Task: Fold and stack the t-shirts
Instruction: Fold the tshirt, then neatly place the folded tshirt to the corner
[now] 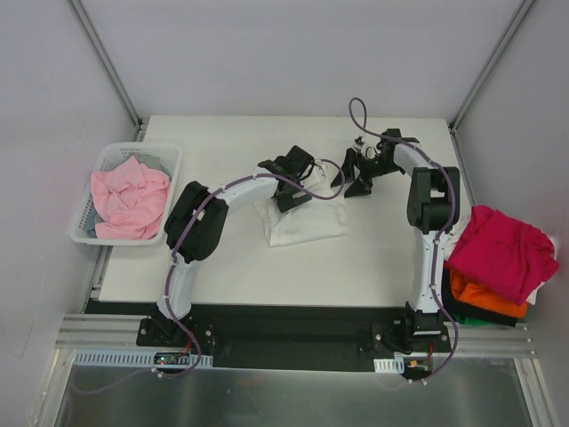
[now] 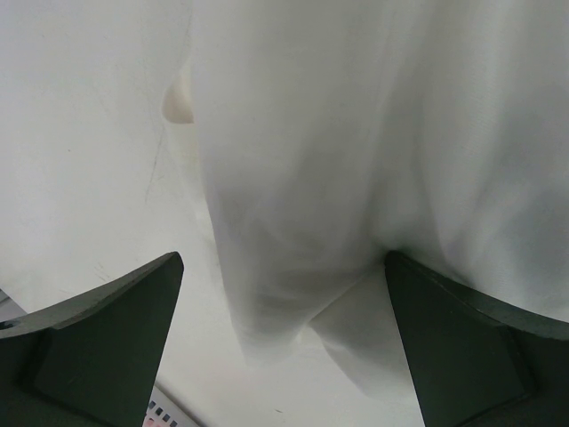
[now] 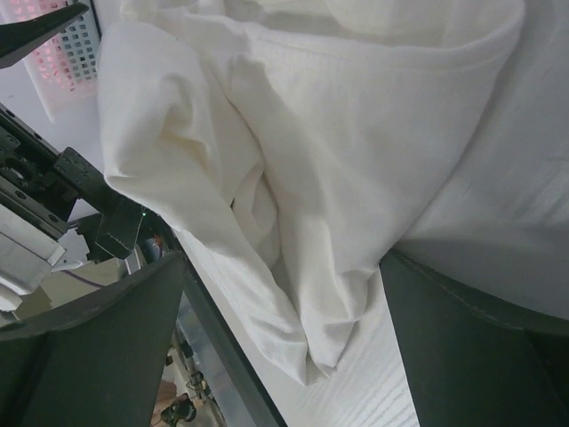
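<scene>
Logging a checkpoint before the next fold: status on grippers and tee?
Left gripper open over white tee. Right gripper open beside it. Tee mid-table, rumpled, not on the stack at right. Nothing in the way.

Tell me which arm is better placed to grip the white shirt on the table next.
Left, probably. The left gripper hangs open directly over the white shirt at its far edge, with cloth filling the gap between its fingers. The right gripper, also open, sits off the shirt's far right corner.

basket [image 1: 107, 154] left, shirt [image 1: 307, 224] centre, stack [image 1: 498, 258] right
</scene>
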Available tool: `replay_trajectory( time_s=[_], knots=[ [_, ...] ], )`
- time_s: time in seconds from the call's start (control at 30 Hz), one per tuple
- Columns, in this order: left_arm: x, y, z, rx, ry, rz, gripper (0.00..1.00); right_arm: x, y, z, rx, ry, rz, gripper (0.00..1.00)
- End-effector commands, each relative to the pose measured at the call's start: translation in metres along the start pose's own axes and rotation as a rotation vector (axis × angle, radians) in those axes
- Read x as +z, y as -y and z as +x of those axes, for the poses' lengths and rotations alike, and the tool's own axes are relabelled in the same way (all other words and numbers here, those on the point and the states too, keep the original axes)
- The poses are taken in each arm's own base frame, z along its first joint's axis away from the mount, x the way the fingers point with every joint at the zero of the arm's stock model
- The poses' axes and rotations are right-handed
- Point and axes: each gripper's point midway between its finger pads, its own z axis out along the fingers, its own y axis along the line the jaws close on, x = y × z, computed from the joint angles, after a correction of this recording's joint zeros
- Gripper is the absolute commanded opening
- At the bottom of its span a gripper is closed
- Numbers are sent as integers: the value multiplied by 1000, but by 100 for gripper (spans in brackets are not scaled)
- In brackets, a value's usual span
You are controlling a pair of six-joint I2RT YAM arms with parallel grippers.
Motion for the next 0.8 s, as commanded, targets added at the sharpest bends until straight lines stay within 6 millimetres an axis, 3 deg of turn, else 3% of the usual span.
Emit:
replay_trajectory(
  time_s=[0.0, 0.53, 0.77],
  knots=[
    [-9, 8, -2, -6, 5, 37, 99, 8, -8, 8, -9, -19, -43, 96],
    [-9, 7, -4, -4, 8, 33, 99, 31, -31, 29, -36, -80, -97, 96],
    [-9, 9, -2, 2, 5, 39, 99, 23, -31, 34, -58, -74, -77, 96]
  ],
)
